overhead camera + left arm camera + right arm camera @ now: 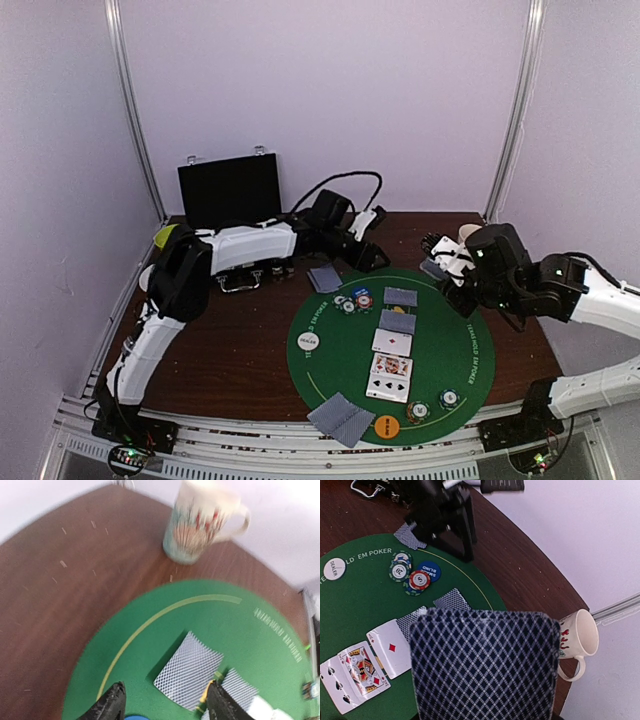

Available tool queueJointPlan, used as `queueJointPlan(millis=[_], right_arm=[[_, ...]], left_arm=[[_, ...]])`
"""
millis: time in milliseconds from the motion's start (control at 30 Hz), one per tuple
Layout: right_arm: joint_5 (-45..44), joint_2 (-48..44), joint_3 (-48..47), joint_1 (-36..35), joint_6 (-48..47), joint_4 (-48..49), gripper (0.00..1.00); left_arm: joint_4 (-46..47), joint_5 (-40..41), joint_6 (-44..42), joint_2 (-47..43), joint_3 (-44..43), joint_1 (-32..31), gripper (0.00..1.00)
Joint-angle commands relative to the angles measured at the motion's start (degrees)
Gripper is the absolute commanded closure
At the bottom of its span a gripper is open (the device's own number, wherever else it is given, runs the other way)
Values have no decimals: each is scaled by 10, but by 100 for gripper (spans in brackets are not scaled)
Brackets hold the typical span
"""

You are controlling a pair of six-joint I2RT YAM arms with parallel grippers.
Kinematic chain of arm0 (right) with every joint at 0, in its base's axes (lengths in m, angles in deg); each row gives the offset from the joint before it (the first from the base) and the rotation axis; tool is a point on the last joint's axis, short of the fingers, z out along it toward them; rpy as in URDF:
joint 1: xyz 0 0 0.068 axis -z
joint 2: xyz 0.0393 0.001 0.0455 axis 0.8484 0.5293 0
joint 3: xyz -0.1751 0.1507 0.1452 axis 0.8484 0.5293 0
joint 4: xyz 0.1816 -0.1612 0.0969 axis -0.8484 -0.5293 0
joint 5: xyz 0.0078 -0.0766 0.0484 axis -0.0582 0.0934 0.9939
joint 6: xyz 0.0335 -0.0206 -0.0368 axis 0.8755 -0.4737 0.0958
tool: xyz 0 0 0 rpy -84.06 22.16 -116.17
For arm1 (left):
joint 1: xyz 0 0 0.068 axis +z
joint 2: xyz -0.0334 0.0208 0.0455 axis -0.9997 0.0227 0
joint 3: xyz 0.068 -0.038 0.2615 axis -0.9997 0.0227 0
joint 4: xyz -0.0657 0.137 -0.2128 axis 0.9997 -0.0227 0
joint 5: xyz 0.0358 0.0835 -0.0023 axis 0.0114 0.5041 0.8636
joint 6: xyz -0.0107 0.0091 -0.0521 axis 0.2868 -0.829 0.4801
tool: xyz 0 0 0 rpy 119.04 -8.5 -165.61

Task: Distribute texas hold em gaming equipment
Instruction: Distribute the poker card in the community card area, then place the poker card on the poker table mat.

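A big round green felt mat (330, 375) lies on the brown wooden table (230, 350). The right gripper (438, 262) is pinching a thick pack of grey-blue diamond-backed cards (485, 665) above the mat's far right edge. The left gripper (165, 707) has its black fingers (111, 705) spread wide, holding nothing, with a face-down card (189, 670) just ahead and the small round coloured poker chips (412, 575) near it.

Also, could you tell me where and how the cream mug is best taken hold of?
Probably by the rim wall, on the side away from the handle, coming straight down from above. The mug stands upright with its mouth open to the top, so a thin wall is free to pinch there.
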Motion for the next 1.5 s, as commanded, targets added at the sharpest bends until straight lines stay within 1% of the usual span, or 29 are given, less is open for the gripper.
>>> queueJointPlan(millis=[0,67,100,167,267,433,533,633,733,1033,1100,1167,1300,1400,1433,1467], right_arm=[[15,7,16,77,8,16,56],[51,15,37,123,-16,32,56],[69,18,49,154,-27,40,56],[108,28,73,192,-41,58,55],[175,58,77,245,-36,55,55],[181,128,96,284,-34,56,56],[190,156,113,300,-42,75,56],[202,181,120,309,-45,79,56],[195,206,127,320,-44,90,56],[197,257,127,330,-47,92,54],[203,265,123,332,-43,86,51],[217,272,120,332,-48,77,43],[206,282,113,333,-47,67,23],[205,286,112,334,-47,64,14],[202,287,110,334,-47,62,11],[199,287,109,334,-46,61,5]], left_arm=[[52,-3,19,-139,36,24,36],[55,4,15,-192,72,31,32],[57,9,11,-227,103,34,30],[63,21,-1,-287,160,41,27],[68,46,-29,-379,254,50,23],[67,92,-49,-520,393,73,18],[79,125,-50,-590,458,91,14],[75,137,-51,-635,493,113,13],[67,148,-60,-659,507,120,12],[64,169,-69,-684,514,122,11],[64,174,-72,-687,516,121,11],[64,177,-73,-689,515,122,10],[62,179,-76,-692,513,122,10],[61,183,-79,-695,514,122,10],[61,185,-81,-695,514,122,10],[60,187,-81,-696,514,122,10]])
